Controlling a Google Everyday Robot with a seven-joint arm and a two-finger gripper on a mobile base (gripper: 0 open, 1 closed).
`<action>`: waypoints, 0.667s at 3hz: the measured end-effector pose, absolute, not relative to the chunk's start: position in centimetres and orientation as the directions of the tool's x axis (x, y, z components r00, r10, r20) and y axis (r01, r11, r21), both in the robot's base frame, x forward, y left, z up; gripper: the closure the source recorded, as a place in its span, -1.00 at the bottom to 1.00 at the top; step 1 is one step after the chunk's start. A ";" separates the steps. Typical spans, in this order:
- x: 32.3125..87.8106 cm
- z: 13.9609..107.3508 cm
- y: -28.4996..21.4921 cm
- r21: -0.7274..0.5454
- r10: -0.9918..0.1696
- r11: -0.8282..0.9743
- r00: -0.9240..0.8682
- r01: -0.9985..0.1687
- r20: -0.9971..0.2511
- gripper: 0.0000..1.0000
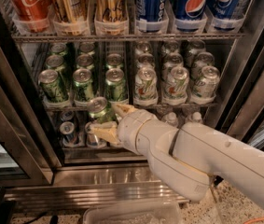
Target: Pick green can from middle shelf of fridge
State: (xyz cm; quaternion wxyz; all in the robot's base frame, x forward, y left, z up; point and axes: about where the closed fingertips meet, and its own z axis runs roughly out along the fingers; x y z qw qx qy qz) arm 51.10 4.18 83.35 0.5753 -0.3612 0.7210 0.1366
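My gripper (109, 120) is shut on a green can (100, 110) with a silver top. It holds the can tilted, in front of and just below the front edge of the middle shelf (187, 105) of the fridge (15, 139). One cream finger (123, 109) shows right of the can, the other (104, 131) below it. More green cans (83, 84) stand in the left lanes of the middle shelf, and whitish cans (145, 83) in the right lanes. My white arm (201, 157) reaches in from the lower right.
The top rack holds red (29, 3), gold (109, 6) and blue cans (194, 3). Below are small silver-blue cans (68, 132) and bottles (171, 119). A dark door frame (257, 78) stands right. A clear plastic bin (131, 213) sits on the floor.
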 end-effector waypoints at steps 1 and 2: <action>49.4 83.7 6.6 -0.218 -0.353 0.634 -0.027 -0.742 -0.935 1.00; 48.6 86.0 5.6 -0.232 -0.332 0.624 0.016 -0.746 -0.943 1.00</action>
